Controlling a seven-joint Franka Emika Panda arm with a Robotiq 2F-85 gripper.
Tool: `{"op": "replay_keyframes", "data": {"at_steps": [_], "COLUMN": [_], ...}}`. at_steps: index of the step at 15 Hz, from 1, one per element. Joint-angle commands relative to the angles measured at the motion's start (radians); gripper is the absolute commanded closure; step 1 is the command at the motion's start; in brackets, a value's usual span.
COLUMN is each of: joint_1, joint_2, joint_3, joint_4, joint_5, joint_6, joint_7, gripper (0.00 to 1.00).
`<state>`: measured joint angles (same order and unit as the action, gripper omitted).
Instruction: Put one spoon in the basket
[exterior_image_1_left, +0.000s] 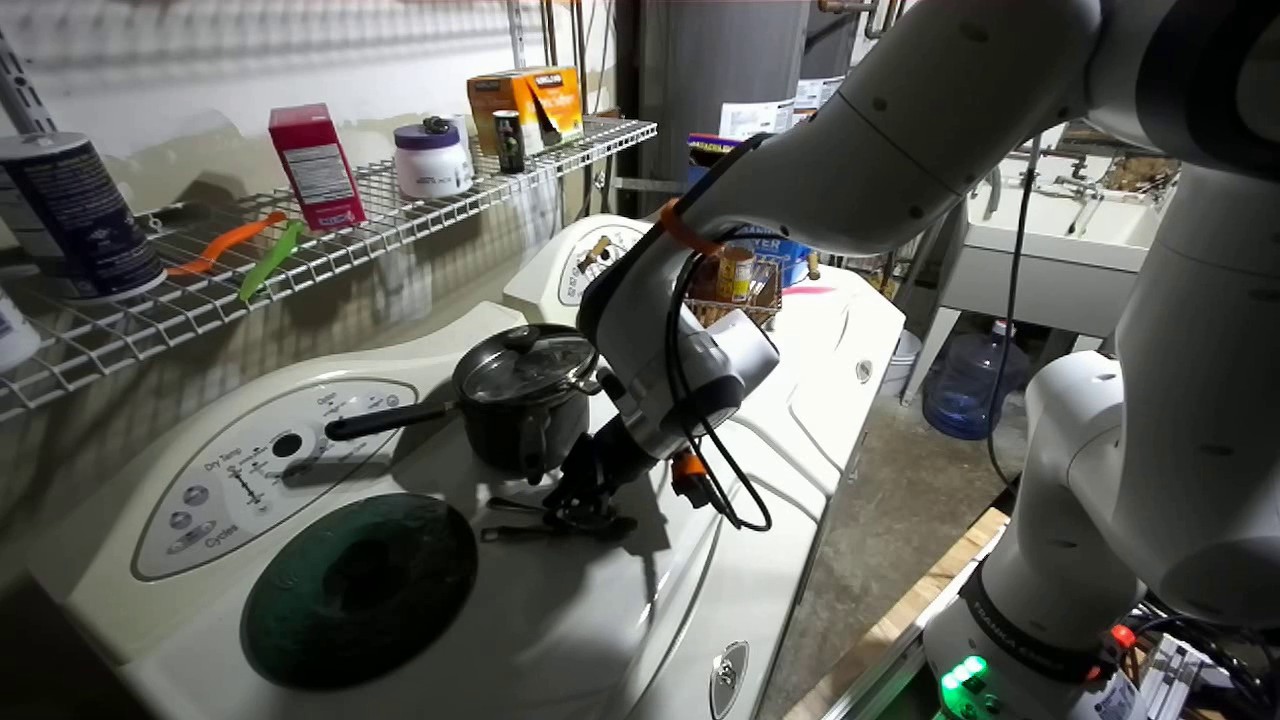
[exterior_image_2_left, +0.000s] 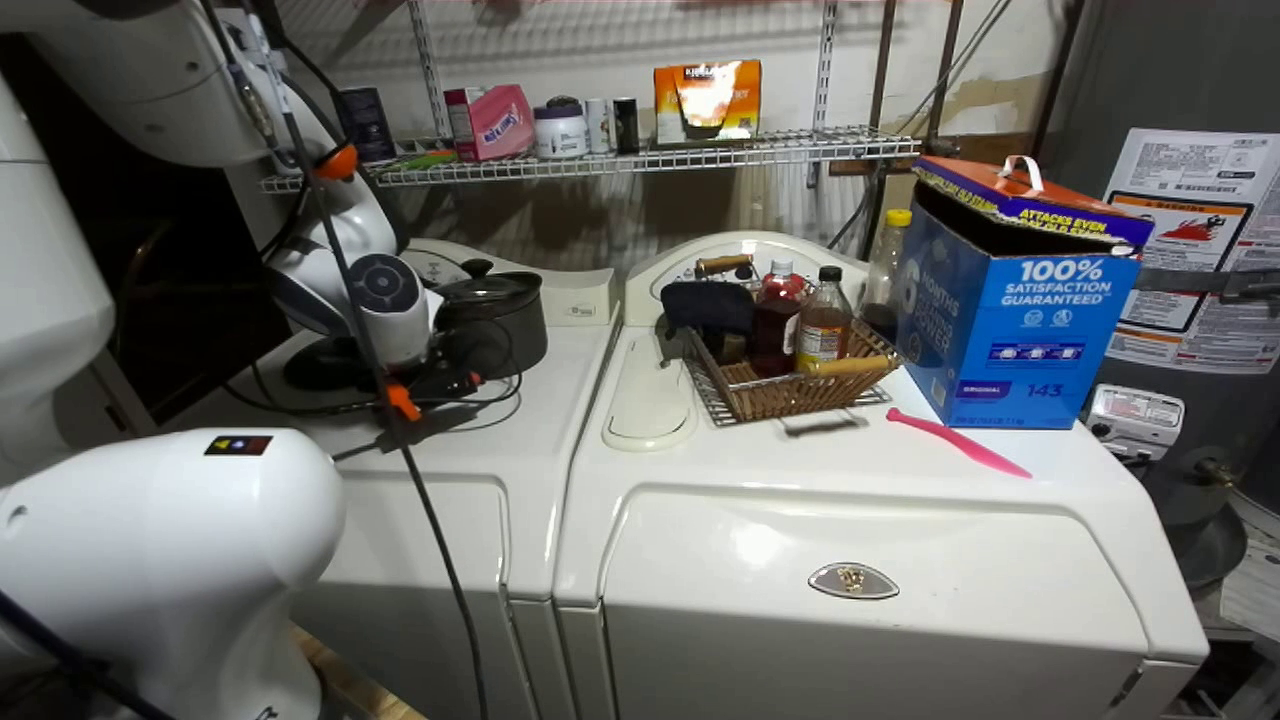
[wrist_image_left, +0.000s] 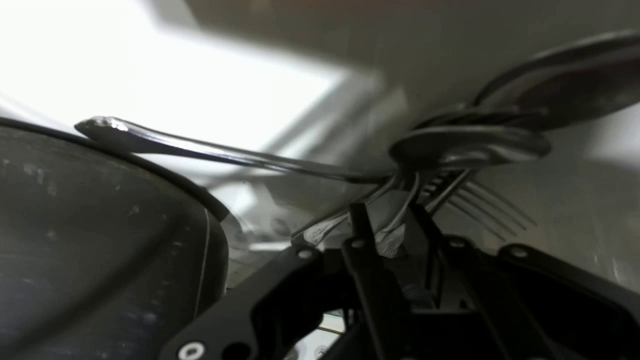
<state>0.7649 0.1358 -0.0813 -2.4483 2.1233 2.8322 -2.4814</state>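
Well, your gripper (wrist_image_left: 389, 206) reaches down into the cutlery (exterior_image_1_left: 520, 533) on the dryer (exterior_image_1_left: 560, 620), its fingertips standing somewhat apart, with a handle showing in the gap (whether they touch it, you can't tell). Just beyond them lies a metal spoon (wrist_image_left: 470, 145) beside a fork (wrist_image_left: 485, 215), near the lidded saucepan (exterior_image_1_left: 495, 432). Your brown woven basket (exterior_image_2_left: 800, 395) sits on the neighbouring appliance (exterior_image_2_left: 760, 465), bottles (exterior_image_2_left: 775, 338) standing in it.
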Motion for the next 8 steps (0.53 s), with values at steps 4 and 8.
{"op": "replay_keyframes", "data": {"at_steps": [4,8], "joint_1": [0.013,0.016], "joint_2": [-0.031,-0.065], "joint_3": [0.0,0.007], "joint_4": [0.001,-0.014], "joint_5": [0.082,0.086], "joint_6": [0.027,0.031], "joint_7": [-0.083,-0.072], "gripper": [0.7,0.63]}}
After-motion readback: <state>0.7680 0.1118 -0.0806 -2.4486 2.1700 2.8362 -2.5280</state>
